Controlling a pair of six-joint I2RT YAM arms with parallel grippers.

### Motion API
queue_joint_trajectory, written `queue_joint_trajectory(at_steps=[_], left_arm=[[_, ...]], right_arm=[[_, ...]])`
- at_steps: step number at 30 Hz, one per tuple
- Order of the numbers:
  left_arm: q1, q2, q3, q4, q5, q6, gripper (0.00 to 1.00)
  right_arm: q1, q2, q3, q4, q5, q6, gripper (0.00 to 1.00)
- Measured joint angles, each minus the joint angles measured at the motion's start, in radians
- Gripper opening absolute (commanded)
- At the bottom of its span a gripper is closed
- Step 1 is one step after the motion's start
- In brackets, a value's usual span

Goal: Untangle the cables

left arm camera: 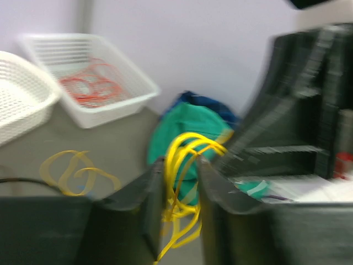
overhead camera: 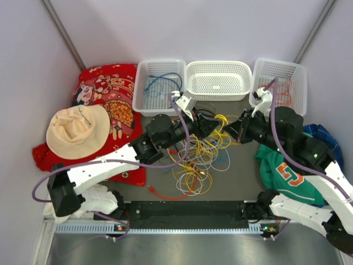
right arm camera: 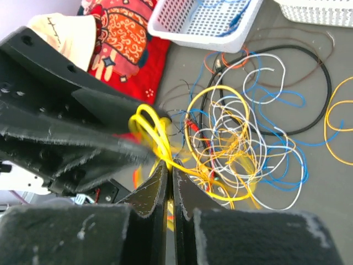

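Note:
The cables [overhead camera: 199, 157] lie in a tangled heap of yellow, white, blue and black loops mid-table; they also show in the right wrist view [right arm camera: 248, 138]. My right gripper [overhead camera: 231, 132] is shut on a yellow cable [right arm camera: 149, 124] in the right wrist view [right arm camera: 169, 164], and lifts it off the heap. My left gripper [overhead camera: 217, 127] faces it closely. In the blurred left wrist view [left arm camera: 181, 163] its jaws stand a little apart with loops of that yellow cable [left arm camera: 190, 138] between them.
Three white baskets stand at the back: the left one [overhead camera: 144, 99] holds a blue cable, the middle one [overhead camera: 218, 94] holds none, the right one [overhead camera: 295, 69] holds an orange cable. A red cloth [overhead camera: 113, 83] and hat [overhead camera: 77, 130] lie left, a green shirt [overhead camera: 284, 176] right. A red-orange cable [overhead camera: 165, 194] lies near the front.

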Motion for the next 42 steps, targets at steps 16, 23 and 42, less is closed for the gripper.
queue_joint_trajectory(at_steps=[16,23,42], left_arm=[[-0.076,0.1,0.196,-0.269,-0.459,0.176,0.0],[0.002,0.101,0.148,-0.416,-0.751,0.19,0.09],[0.085,-0.072,0.073,-0.584,-0.699,0.106,0.0]], right_arm=[[0.0,0.037,0.086,-0.008,0.048,-0.016,0.0],[0.004,0.02,0.167,-0.082,0.027,-0.021,0.0],[0.003,-0.055,0.048,-0.018,-0.002,-0.024,0.63]])
